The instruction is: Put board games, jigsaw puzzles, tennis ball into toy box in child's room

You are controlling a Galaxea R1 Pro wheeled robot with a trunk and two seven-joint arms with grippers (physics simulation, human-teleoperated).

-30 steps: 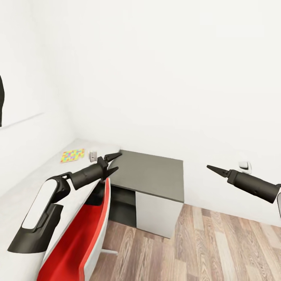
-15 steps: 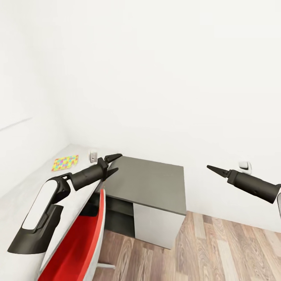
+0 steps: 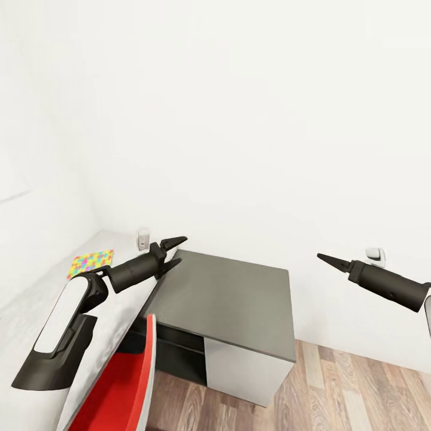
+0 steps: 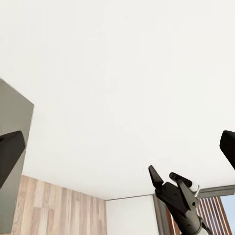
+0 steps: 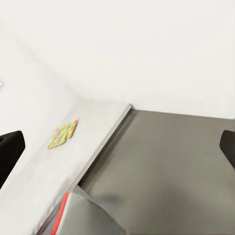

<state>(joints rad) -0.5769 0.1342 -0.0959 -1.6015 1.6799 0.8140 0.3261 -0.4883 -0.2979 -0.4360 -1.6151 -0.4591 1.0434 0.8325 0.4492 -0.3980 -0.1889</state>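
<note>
A jigsaw puzzle (image 3: 90,263) lies flat near the far end of the pale worktop (image 3: 36,311), close to the wall edge. The left claw (image 3: 173,251), parted and empty, hovers past the worktop's inner edge over the dark cabinet (image 3: 227,293), so the puzzle lies to its left. The right claw (image 3: 326,259), whose state I cannot tell, hangs well apart, so the left arm is nearer.

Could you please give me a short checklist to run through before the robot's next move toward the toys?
1. Left gripper empty, jaws apart: ok.
2. Right gripper empty: ok; open or shut: cannot tell.
3. A jigsaw puzzle lying flat on the table: ok.
4. Toy box located: not ok.
5. Red chair close against the table edge, may block the approach: not ok.
6. Dark cabinet top bare: ok.
</note>
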